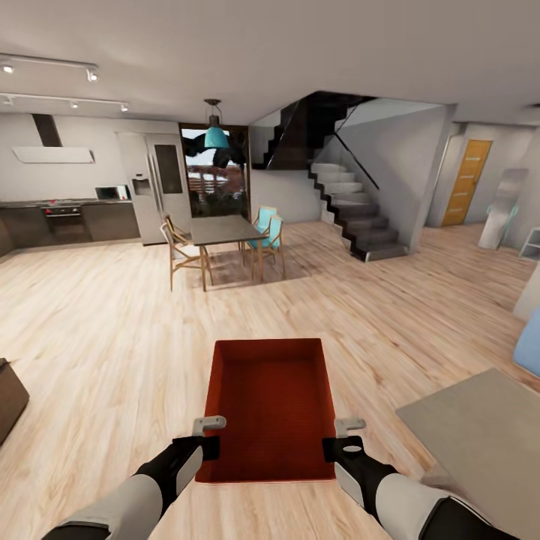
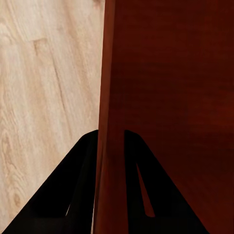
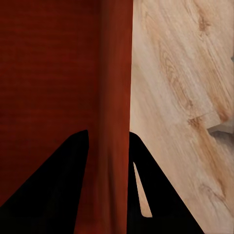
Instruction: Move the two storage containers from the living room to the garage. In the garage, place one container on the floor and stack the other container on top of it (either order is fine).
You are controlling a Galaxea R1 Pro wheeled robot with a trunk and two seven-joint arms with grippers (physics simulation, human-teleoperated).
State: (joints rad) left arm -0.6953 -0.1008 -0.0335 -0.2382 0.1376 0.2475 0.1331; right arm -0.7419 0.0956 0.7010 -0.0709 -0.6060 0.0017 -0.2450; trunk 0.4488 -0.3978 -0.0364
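We see the left gripper [image 2: 110, 146] pinching the left wall of one storage container [image 1: 274, 405], a finger on each side of the rim. The right gripper [image 3: 108, 146] clamps the right wall the same way (fingers narrow, wall between them). We hold the bin in front, above the light wood plank floor [image 1: 112, 315]. Inside it: nothing we can see. The dining table [image 1: 221, 229] stands well ahead.

One orange-red plastic bin [image 1: 273, 405], two black grippers, one dark dining table [image 1: 223, 229], four chairs I can see.
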